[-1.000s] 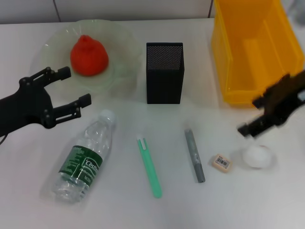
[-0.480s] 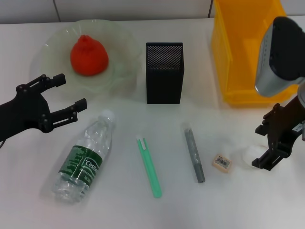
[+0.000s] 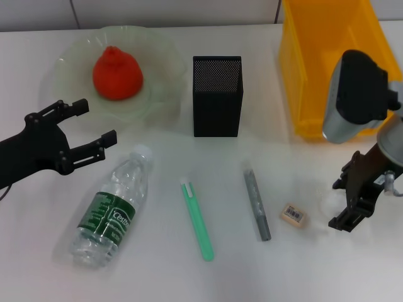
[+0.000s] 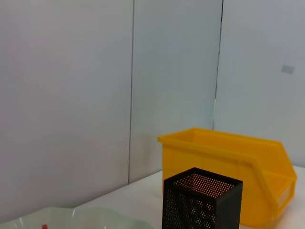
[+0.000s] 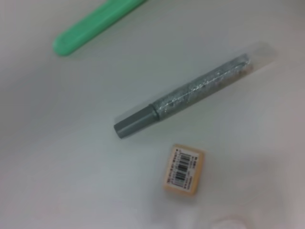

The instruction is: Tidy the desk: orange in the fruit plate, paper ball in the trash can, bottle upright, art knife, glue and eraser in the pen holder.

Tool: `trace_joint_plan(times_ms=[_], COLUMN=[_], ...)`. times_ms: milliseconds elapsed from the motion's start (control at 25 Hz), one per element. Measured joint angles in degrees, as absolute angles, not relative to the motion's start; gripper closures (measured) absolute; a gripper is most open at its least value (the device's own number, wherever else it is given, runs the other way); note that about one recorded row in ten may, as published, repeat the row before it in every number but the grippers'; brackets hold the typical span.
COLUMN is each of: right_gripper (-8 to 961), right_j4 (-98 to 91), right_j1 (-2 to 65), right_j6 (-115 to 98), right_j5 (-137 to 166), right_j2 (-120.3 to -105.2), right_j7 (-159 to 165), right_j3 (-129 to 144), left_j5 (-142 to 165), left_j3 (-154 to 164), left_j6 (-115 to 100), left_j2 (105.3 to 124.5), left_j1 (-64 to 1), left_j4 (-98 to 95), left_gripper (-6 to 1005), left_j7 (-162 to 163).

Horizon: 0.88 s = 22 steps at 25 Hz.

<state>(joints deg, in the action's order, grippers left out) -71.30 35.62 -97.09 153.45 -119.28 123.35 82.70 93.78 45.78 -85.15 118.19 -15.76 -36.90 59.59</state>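
Right jaws: the right gripper points down near the counter's right edge with its jaws spread, one black finger on each side of the paper ball; only a sliver of white shows, and I cannot tell whether the fingers touch it.
Left jaws: the left gripper hangs near the counter's left edge, jaws open and holding nothing, between the plate and the bottle's cap.
Eraser: flat on the counter just inward of the right gripper, barcode up; also seen in the right wrist view.
Grey tube: beside the eraser toward the counter's middle, lying front to back, cap end toward the front edge.
Green knife: flat near the middle of the counter, roughly parallel to the grey tube and apart from it.
Bottle: on its side in the front left part, white cap toward the back.
Pen holder: upright, middle of the back half.
Orange: resting in the fruit plate at the back left corner.
Trash can: at the back right corner, behind the right arm.
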Motion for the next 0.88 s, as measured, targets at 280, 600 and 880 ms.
trace_joint_plan(times_ms=[280, 600, 880], right_gripper=[274, 502, 501], right_j4=[-70.05, -91.63, -90.06], right_j1=[36.67, 35.56, 35.58], right_j6=[-97.19, -103.42, -88.30], right_j5=[153.40, 153.51, 154.46], right_j2=[-119.26, -119.28, -119.16], right_j7=[123.63, 132.87, 135.56], right_j3=[82.05, 68.23, 59.37], left_j5=[93.65, 93.42, 93.62], left_j3=[45.79, 45.70, 45.74], left_j6=[-85.07, -85.42, -86.33], left_j2=[118.21, 118.01, 117.97], left_j1=[-15.92, -15.90, -15.88], left_j4=[-36.56, -36.57, -36.85], left_gripper=[148, 149, 149], left_j7=[59.51, 59.54, 60.06])
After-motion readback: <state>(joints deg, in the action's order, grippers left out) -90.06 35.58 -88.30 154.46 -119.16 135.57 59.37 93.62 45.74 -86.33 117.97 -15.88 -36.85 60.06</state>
